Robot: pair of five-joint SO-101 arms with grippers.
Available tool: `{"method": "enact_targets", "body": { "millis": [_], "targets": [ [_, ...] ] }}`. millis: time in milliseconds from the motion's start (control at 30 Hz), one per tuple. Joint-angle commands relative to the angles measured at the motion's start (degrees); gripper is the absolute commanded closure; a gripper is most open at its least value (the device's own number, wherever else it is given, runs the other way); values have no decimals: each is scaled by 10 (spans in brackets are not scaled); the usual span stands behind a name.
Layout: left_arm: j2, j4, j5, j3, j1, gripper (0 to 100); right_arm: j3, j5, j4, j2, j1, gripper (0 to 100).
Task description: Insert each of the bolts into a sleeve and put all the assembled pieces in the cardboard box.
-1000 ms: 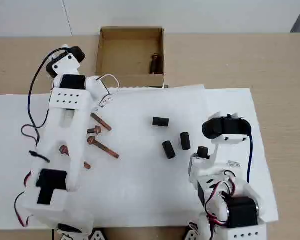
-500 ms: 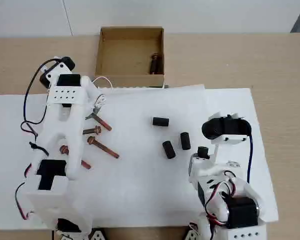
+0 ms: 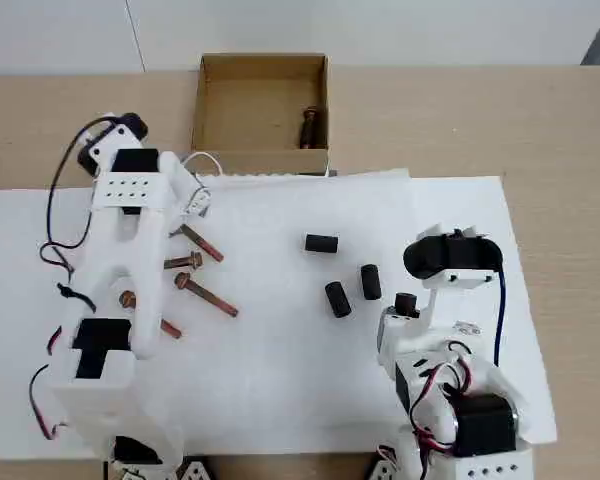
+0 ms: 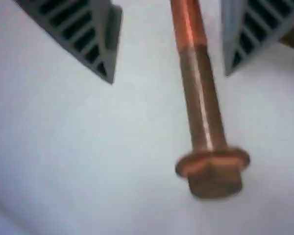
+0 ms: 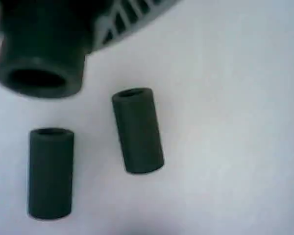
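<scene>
Centring first: bring the left gripper (image 4: 170, 71), jaws spread wide and gripping nothing, straight down over the bolt (image 4: 201, 112) lying between them on the white sheet (image 3: 280, 400). Close on the plain shank, well short of the flanged head, leaving the far end free for a sleeve. Keep clear of the other bolts (image 3: 207, 295) lying just beside it by the left arm (image 3: 130, 260), to avoid dragging one along. Squeeze firmly and lift level; being smooth and round, likely to roll or pivot in a loose pinch. Copper-coloured and shiny, that bolt, with a brighter band along the shank away from the head and a broad flange under a hexagonal cap. Over on the other side, right gripper (image 3: 404, 316) clenched on a black sleeve (image 5: 39, 66), open bore showing in the right wrist view, ready to receive a bolt. Three more sleeves (image 3: 337, 299) loose on the sheet near it. Farther back on the table, cardboard box (image 3: 198, 105), apparently with one assembled piece (image 3: 310, 127) inside, against its wall.
</scene>
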Motion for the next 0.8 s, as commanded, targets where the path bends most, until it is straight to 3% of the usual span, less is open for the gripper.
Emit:
{"method": "enact_targets", "body": {
  "millis": [0,500,667,767],
  "targets": [
    [-4,-27,1,-24,-14,859,-3,4,-14,-3,7,995],
    [87,-41,1,-26,-14,860,-3,3,-11,-3,7,995],
    [105,-68,1,-26,-21,988,-3,3,-11,-3,7,995],
    [105,-69,1,-26,-24,994,-3,3,-11,-3,7,995]
  ]
}}
